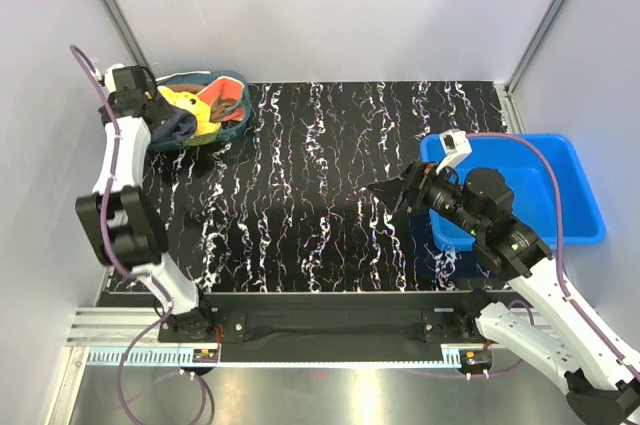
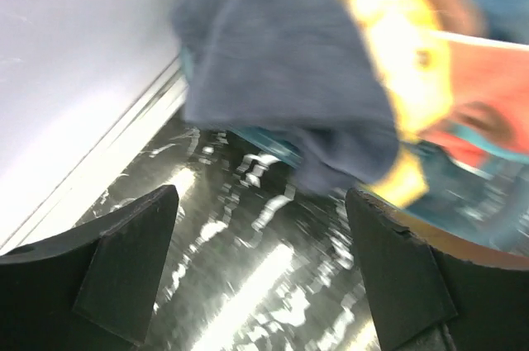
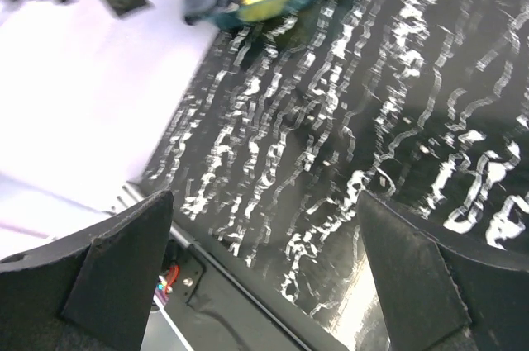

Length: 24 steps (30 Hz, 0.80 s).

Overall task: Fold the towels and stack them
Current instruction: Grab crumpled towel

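Every one of the towels (image 1: 190, 110) sat bunched in the teal basket (image 1: 241, 105) at the upper left of the top view, with none folded and none stacked on the tabletop (image 1: 320, 155). The left jaws hung wide open and empty, just short of the heap. In the blurred left wrist view the dark grey-blue towel (image 2: 281, 78) drooped over the basket's edge toward them. The yellow towel (image 2: 397, 45) and the orange-red towel (image 2: 488, 78) lay tangled behind it. The right jaws gaped empty too, well apart from the pile, over the right of the tabletop beside the blue bin (image 1: 570, 180).

Here's where it could have gone sour, I reckoned. A pinch on that crumpled grey-blue cloth might have snagged the yellow one as well and hauled out two together. Biting too deep might have nipped the basket's rim, towing it across the tabletop or tipping it. And the pile sat near the left wall (image 1: 50, 65), so the arm had little room to swing and might have clipped it.
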Tool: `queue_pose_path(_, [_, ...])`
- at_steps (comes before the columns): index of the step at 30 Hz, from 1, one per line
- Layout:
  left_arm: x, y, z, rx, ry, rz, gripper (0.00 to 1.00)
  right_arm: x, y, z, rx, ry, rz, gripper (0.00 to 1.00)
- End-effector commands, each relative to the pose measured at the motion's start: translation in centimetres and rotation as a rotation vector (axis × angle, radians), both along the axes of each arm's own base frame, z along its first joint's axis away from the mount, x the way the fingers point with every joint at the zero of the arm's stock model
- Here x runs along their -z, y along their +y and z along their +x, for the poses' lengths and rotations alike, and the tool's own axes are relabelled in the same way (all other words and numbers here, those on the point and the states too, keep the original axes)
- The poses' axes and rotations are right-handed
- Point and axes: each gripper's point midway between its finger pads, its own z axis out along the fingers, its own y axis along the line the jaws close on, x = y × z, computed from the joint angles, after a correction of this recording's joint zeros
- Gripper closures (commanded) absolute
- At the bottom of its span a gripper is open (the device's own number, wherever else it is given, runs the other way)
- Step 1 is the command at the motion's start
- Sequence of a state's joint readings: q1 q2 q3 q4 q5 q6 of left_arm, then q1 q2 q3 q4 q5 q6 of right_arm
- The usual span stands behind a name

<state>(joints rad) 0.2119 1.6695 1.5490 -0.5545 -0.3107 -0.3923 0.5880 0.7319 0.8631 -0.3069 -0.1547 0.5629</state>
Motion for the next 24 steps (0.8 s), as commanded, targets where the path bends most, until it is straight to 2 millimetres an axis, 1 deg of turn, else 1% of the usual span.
queue_pose_path(1, [0.5,0.4,2.9,0.071,-0.012,-0.056,0.12,-3.2,1.1,-1.0,-0.088,-0.1,0.07,0.0])
queue_pose_path(2, [3.2,0.6,3.4,0.084,0.061,-0.082,0.13,-3.2,1.0,-1.0,-0.085,-0.111,0.055,0.0])
queue_pose_path(3, [4.1,0.6,4.1,0.105,0.085,-0.097,0.14,-3.0,0.7,-0.9,-0.072,-0.11,0.038,0.0])
queue_pose_path(4, [3.9,0.5,4.8,0.132,0.101,-0.095,0.17,-3.0,0.6,-0.8,-0.067,-0.117,0.028,0.0])
queue_pose_path(5, [4.5,0.7,5.4,0.137,0.116,-0.096,0.18,-3.0,0.4,-0.7,-0.062,-0.132,0.01,0.0])
queue_pose_path(6, [6.9,0.7,6.0,0.145,0.162,-0.115,0.19,-3.1,0.1,-0.5,-0.047,-0.14,0.002,0.0])
queue_pose_path(7, [7.3,0.3,6.7,0.195,0.162,-0.122,0.19,-3.1,0.0,-0.5,-0.043,-0.147,-0.006,0.0])
queue_pose_path(8, [7.3,0.1,7.7,0.225,0.15,-0.12,0.2,-3.3,-0.1,-0.4,-0.042,-0.162,-0.016,0.0])
queue_pose_path(9, [8.8,0.0,8.1,0.238,0.173,-0.129,0.21,-3.3,-0.2,-0.2,-0.03,-0.167,-0.022,0.0])
queue_pose_path(10, [9.2,0.3,8.4,0.24,0.184,-0.122,0.22,-3.4,-0.2,-0.1,-0.031,-0.174,-0.023,0.0])
queue_pose_path(11, [9.5,0.3,8.6,0.244,0.189,-0.119,0.26,-3.6,-0.2,0.0,-0.027,-0.18,-0.028,0.0])
queue_pose_path(12, [10.0,0.4,9.0,0.253,0.193,-0.114,0.35,-3.5,-0.1,0.2,-0.029,-0.179,-0.035,0.0])
queue_pose_path(14, [10.4,0.4,9.5,0.282,0.193,-0.107,0.45,-3.8,0.0,0.3,-0.031,-0.183,-0.037,0.0])
queue_pose_path(15, [9.7,0.4,9.9,0.289,0.181,-0.1,0.56,-3.6,0.1,0.6,-0.031,-0.175,-0.044,0.0])
queue_pose_path(16, [9.4,0.6,10.0,0.293,0.182,-0.088,0.79,-3.8,0.2,0.6,-0.032,-0.176,-0.043,0.0])
queue_pose_path(17, [8.7,0.6,10.1,0.294,0.169,-0.083,0.85,-3.8,0.3,0.7,-0.034,-0.176,-0.045,0.0])
queue_pose_path(18, [7.2,0.5,10.4,0.3,0.139,-0.074,0.91,-3.7,0.3,0.8,-0.033,-0.17,-0.049,0.0])
queue_pose_path(19, [4.5,0.4,10.4,0.305,0.094,-0.055,0.98,-3.9,0.4,0.9,-0.033,-0.173,-0.047,0.0])
queue_pose_path(21, [0.7,-0.6,10.6,0.321,0.027,-0.017,1.0,-4.1,0.5,1.2,-0.029,-0.174,-0.043,0.0])
queue_pose_path(22, [-2.4,-1.1,10.7,0.327,-0.027,0.021,1.0,-4.1,0.6,1.3,-0.028,-0.171,-0.04,0.0])
queue_pose_path(23, [-6.3,-2.7,10.2,0.348,-0.096,0.055,1.0,-3.9,0.8,1.5,-0.028,-0.157,-0.038,0.0])
queue_pose_path(24, [-9.3,-3.8,9.8,0.364,-0.151,0.078,1.0,-4.0,0.9,1.6,-0.025,-0.155,-0.032,0.0])
